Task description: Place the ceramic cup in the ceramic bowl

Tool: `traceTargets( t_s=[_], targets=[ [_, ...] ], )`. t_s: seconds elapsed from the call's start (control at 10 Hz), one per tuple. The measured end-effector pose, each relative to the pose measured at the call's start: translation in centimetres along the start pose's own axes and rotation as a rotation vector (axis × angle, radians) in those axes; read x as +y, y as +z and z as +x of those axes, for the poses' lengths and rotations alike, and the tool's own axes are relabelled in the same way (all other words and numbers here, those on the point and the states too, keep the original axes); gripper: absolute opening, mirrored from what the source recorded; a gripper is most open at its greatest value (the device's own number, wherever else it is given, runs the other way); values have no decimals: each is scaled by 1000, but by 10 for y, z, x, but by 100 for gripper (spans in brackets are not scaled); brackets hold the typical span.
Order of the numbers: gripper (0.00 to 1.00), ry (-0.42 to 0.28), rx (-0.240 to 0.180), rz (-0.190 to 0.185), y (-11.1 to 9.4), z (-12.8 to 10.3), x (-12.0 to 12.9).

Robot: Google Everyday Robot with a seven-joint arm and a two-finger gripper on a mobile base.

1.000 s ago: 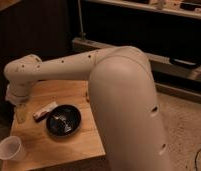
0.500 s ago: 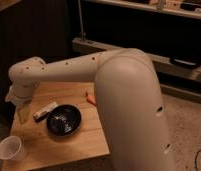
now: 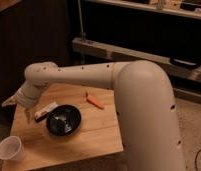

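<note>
The ceramic cup (image 3: 10, 148) is small, plain white and stands upright at the table's front left corner. The ceramic bowl (image 3: 64, 120) is shallow, glossy black and sits near the middle of the wooden table (image 3: 94, 135), to the right of and behind the cup. My gripper (image 3: 18, 107) hangs at the end of the white arm over the table's left edge. It is above and behind the cup and to the left of the bowl. It holds nothing that I can see.
A flat white-and-red packet (image 3: 45, 111) lies just left of the bowl, well below the gripper. A small orange object (image 3: 95, 102) lies behind the bowl to the right. A dark cabinet stands behind the table, and a shelf unit (image 3: 144, 55) to the right.
The arm has swung a little to the right and the gripper has shifted with it over the table's left side. Cup, bowl and packet have not moved.
</note>
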Motion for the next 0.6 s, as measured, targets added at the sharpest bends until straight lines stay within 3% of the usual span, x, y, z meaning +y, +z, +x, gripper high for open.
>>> traceTargets(
  t_s=[0.3, 0.4, 0.5, 0.6],
  targets=[
    [76, -5, -3, -13, 6, -6, -6],
    [76, -41, 0, -32, 10, -10, -7],
    [76, -92, 2, -49, 13, -12, -7],
    [76, -229, 6, -90, 18, -19, -5]
  ],
)
